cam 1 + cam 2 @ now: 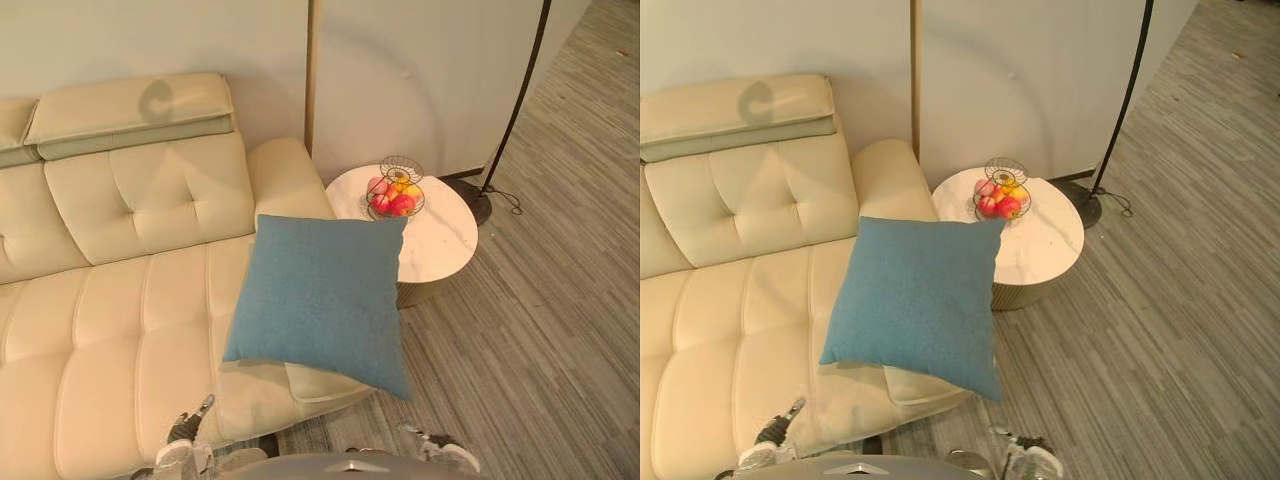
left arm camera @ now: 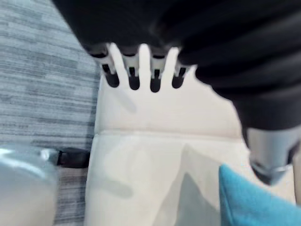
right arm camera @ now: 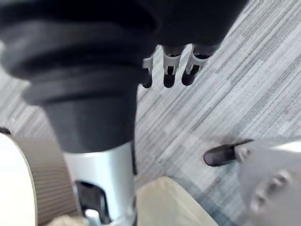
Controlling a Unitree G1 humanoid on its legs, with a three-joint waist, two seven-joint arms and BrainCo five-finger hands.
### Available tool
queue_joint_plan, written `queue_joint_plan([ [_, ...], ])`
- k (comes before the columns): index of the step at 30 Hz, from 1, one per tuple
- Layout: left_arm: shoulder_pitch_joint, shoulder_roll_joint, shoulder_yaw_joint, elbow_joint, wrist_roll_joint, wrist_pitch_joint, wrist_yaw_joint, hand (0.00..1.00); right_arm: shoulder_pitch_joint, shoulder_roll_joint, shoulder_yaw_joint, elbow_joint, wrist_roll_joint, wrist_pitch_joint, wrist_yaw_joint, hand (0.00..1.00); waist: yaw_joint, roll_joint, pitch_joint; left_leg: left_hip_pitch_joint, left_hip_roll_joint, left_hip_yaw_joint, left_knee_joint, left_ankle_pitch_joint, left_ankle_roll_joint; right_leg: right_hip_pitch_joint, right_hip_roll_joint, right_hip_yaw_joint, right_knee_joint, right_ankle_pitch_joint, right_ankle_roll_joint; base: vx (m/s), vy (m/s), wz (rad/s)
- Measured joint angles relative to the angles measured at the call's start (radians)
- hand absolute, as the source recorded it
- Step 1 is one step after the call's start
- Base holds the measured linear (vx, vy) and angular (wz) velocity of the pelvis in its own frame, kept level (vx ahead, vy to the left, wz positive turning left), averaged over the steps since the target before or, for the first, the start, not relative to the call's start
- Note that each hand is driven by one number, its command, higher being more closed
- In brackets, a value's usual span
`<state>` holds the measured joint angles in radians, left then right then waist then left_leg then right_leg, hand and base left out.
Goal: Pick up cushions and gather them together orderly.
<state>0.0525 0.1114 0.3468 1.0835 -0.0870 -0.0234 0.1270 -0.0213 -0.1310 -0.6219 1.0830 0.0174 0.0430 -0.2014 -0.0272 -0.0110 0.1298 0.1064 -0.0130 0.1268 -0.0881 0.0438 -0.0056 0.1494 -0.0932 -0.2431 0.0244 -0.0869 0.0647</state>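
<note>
Blue cushion (image 1: 320, 300) lies across the cream sofa's (image 1: 120, 330) right armrest, one corner overhanging its outer side, ahead of and between my left hand (image 1: 182, 447) and right hand (image 1: 440, 450), both empty with fingers straight; the right is nearer that corner.

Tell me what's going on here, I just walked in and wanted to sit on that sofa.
A humanoid robot stands facing the cream sofa, set to tidy cushions. One blue cushion lies on the sofa's right end, a corner hanging past the armrest's outer side. The left hand and right hand are low, open and holding nothing. Nothing is picked up yet. A fruit basket sits on the round side table.
</note>
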Motion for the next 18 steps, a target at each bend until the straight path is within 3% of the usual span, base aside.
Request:
queue_joint_plan([
  [6, -0.002, 0.120, 0.066, -0.006, 0.000, 0.001, -0.001, 0.00, -0.022, -0.124, -0.067, -0.022, 0.025, 0.001, -0.009, 0.00, -0.005, 0.002, 0.002, 0.000, 0.006, 0.013, 0.000, -0.003, -0.003, -0.003, 0.005, 0.006, -0.002, 0.004, -0.001, -0.06, -0.009, -0.04],
  [9, -0.002, 0.133, 0.084, -0.021, 0.000, 0.001, 0.000, 0.00, -0.021, -0.123, -0.032, -0.149, 0.025, 0.004, -0.024, 0.00, -0.010, 0.005, 0.003, -0.001, 0.006, 0.020, 0.000, -0.007, -0.008, -0.007, 0.004, 0.008, -0.003, 0.006, 0.000, -0.04, 0.002, -0.06],
  [14, 0.003, 0.136, 0.037, -0.195, -0.030, -0.007, 0.002, 0.00, -0.023, -0.120, 0.069, -0.411, 0.014, -0.023, -0.032, 0.00, -0.006, 0.005, 0.003, -0.006, 0.003, 0.022, 0.000, -0.013, -0.006, -0.012, -0.001, 0.005, -0.004, 0.006, 0.003, 0.01, 0.000, 0.00],
  [18, 0.005, 0.136, 0.002, -0.286, -0.043, -0.022, 0.005, 0.00, -0.028, -0.108, 0.104, -0.473, 0.013, -0.034, -0.044, 0.00, -0.007, 0.006, 0.003, -0.013, 0.000, 0.014, 0.001, -0.011, -0.004, -0.012, -0.003, -0.001, -0.009, 0.005, 0.005, 0.05, -0.010, 0.05],
])
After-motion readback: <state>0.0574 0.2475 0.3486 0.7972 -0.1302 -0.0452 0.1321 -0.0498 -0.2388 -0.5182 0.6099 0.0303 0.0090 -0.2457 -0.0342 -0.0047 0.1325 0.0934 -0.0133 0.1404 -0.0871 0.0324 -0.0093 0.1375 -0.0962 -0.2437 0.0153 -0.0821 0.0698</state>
